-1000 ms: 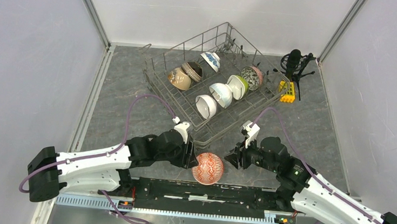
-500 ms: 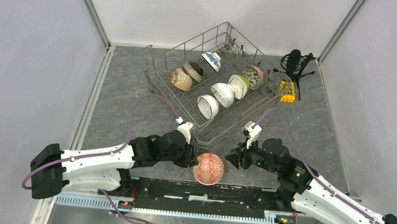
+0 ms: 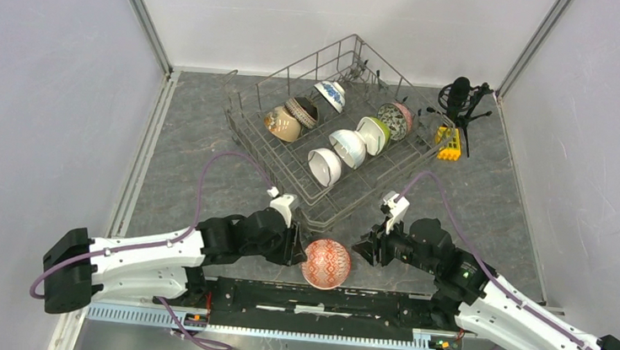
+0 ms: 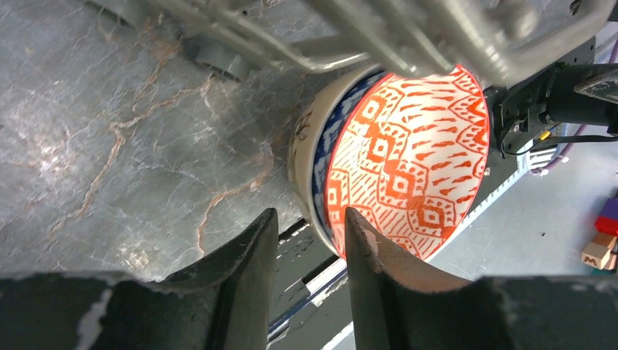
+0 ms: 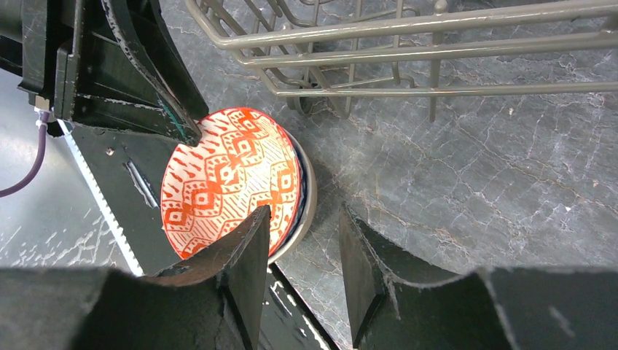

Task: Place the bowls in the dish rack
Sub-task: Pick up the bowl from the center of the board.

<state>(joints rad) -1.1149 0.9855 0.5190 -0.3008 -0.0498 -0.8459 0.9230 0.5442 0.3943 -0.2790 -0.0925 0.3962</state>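
An orange-patterned bowl sits upright in a white bowl with a blue inside, on the table in front of the dish rack. My left gripper is at the stack's left edge, open. In the left wrist view its fingertips straddle the stack's rim, one finger over the orange bowl. My right gripper stands open just right of the stack. In the right wrist view the stack's rim and table show between its fingers. Several bowls stand in the rack.
A black microphone on a tripod and a yellow block stand right of the rack. The black base rail runs along the near edge, right in front of the bowl stack. The rack's front corner lies close to both grippers.
My left gripper has shifted slightly at the stack's left edge, its jaws narrowing and then widening again. The bowl stack and my right arm have stayed put.
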